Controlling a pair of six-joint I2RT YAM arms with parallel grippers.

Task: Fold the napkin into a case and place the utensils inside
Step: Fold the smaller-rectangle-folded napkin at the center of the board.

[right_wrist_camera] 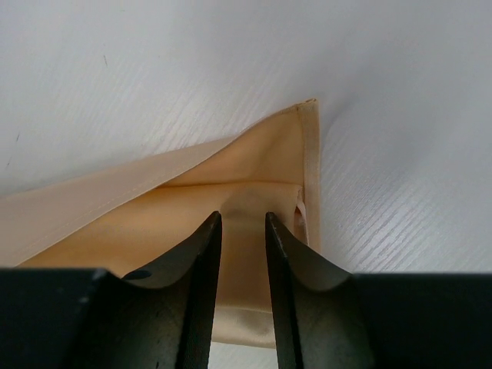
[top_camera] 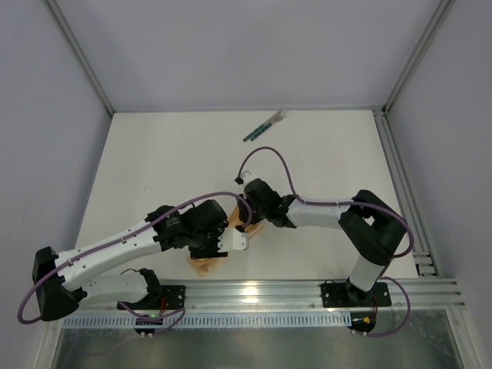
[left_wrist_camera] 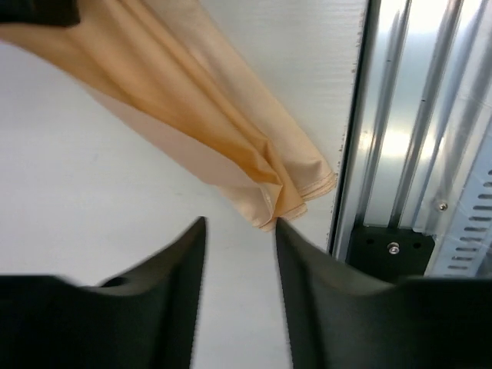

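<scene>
The peach-tan napkin [top_camera: 206, 265] lies folded in layers near the table's front edge, mostly hidden under both grippers, so I cannot tell whether it forms the case. My left gripper [top_camera: 231, 240] is open over the napkin. In its wrist view the gripper [left_wrist_camera: 241, 223] sits above the napkin's [left_wrist_camera: 223, 131] bunched corner, which lies well below the right fingertip [left_wrist_camera: 281, 227]. My right gripper [top_camera: 247, 209] is mostly shut. Its wrist view shows the gripper [right_wrist_camera: 242, 217] standing over the napkin [right_wrist_camera: 254, 154], with cloth showing in the narrow gap. The green-handled utensils [top_camera: 265, 125] lie together at the far middle of the table.
An aluminium rail [top_camera: 307, 292] runs along the near edge, right beside the napkin's corner in the left wrist view [left_wrist_camera: 400, 115]. Another rail [top_camera: 400, 177] lines the right side. Grey walls enclose the table. A purple cable [top_camera: 269, 157] loops above the right wrist.
</scene>
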